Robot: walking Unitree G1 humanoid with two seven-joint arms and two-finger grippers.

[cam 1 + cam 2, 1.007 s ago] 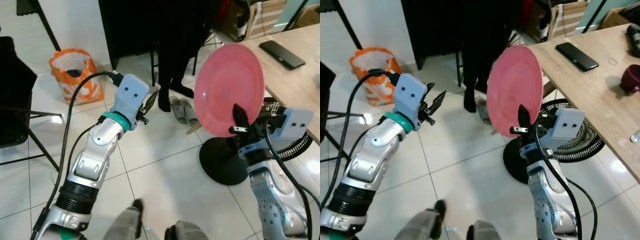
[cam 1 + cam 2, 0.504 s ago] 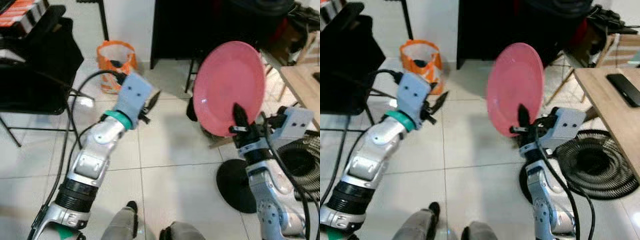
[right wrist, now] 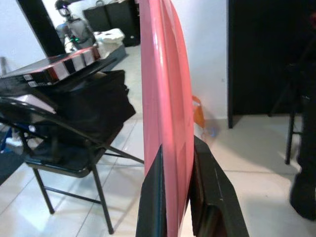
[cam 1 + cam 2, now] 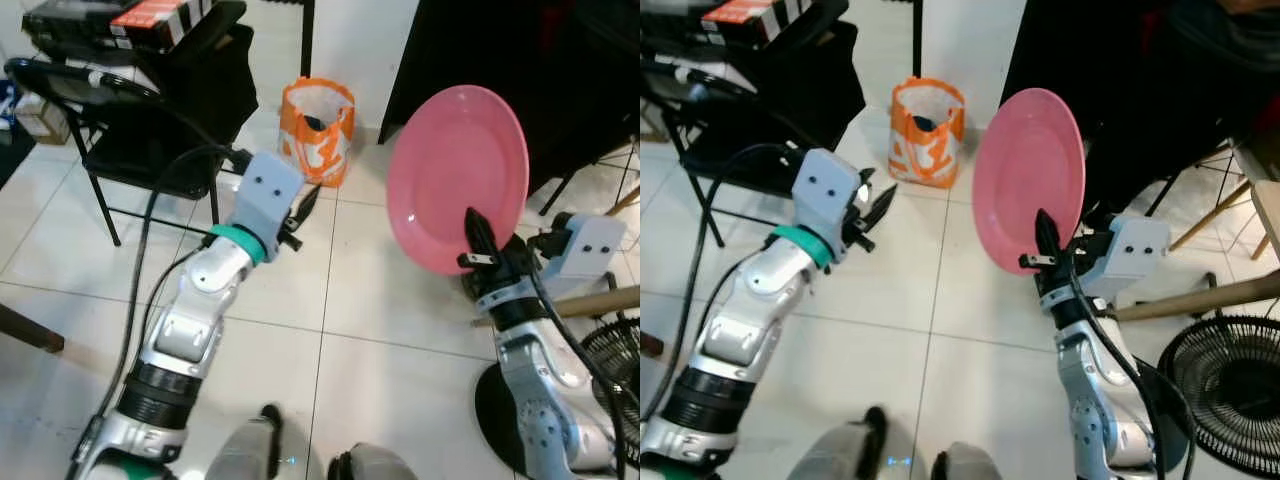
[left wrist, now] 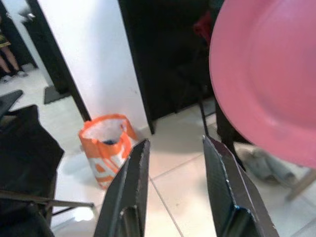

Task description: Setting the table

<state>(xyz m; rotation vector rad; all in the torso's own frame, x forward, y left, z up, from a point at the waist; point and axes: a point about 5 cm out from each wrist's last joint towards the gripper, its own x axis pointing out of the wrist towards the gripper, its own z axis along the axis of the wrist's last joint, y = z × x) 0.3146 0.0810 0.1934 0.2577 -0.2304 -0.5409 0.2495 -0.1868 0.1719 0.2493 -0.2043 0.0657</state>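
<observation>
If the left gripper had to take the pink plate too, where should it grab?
Probably the upper rim of the pink plate, coming from the left: it stands upright on edge, the right gripper pinches the bottom rim, and the open left gripper is level with it.

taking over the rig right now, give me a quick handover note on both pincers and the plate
Right pincer: shut on the rim of the pink plate, which stands nearly on edge, raised over the tiled floor.
Left pincer: open, holding nothing, raised at about the same height.
Ahead: an orange bag by the wall, a black folding chair to the left, a fan low on the right.
Done: plate picked up.
Left: no tabletop is ahead, so find the table, then carry the plate there and lay it flat.
</observation>
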